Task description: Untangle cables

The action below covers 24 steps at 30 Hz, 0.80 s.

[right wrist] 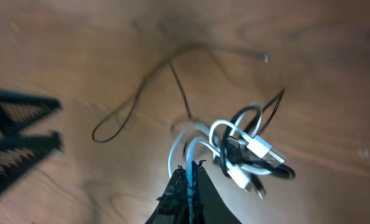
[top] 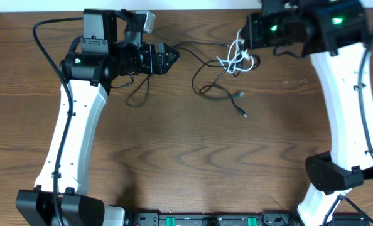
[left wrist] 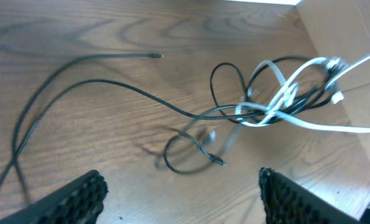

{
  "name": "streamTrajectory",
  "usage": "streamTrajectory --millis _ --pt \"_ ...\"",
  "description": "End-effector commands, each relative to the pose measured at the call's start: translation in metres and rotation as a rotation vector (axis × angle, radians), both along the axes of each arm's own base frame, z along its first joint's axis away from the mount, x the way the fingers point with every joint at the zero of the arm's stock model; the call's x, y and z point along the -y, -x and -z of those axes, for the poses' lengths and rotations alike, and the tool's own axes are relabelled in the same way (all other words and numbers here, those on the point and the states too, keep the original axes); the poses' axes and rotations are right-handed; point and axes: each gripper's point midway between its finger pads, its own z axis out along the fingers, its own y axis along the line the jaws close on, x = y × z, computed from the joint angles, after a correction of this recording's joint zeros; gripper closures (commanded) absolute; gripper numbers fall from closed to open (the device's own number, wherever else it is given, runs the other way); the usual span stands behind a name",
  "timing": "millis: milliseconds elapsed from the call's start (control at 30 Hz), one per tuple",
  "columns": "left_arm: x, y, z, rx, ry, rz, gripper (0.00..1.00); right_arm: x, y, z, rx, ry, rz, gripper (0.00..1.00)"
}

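Observation:
A short white cable (top: 235, 58) hangs in loops tangled with black cables (top: 210, 75) at the table's far right. My right gripper (right wrist: 190, 169) is shut on the white cable (right wrist: 199, 144) and holds the knot (right wrist: 253, 152) above the table. In the left wrist view the white cable (left wrist: 278, 102) crosses black loops (left wrist: 228, 87). Long black cords (left wrist: 110, 84) trail left from there. My left gripper (left wrist: 182, 190) is open and empty, left of the tangle, its jaws (top: 167, 58) pointing at it.
A loose black plug end (top: 243, 114) lies on the wood below the tangle. Another black loop (top: 136, 97) lies under the left arm. The table's far edge runs just behind both grippers.

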Motion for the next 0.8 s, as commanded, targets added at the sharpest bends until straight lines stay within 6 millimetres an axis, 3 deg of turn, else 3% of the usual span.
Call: streamTrajectory --millis 0,133,467,767 --pt "0.011 0.006 -0.004 -0.009 0.025 0.019 0.15 0.002 0.004 -0.04 0.073 -0.105 0.012 0.99" --pt "0.036 0.017 -0.004 -0.007 0.024 0.086 0.14 0.01 0.003 -0.054 0.103 -0.132 0.043 0.99" --pt "0.114 0.038 -0.023 0.122 0.051 0.276 0.14 0.02 0.004 -0.045 0.059 -0.123 0.072 0.99" --pt "0.155 0.038 -0.001 0.123 0.055 0.357 0.17 0.028 0.005 -0.043 0.037 -0.137 0.081 0.99"
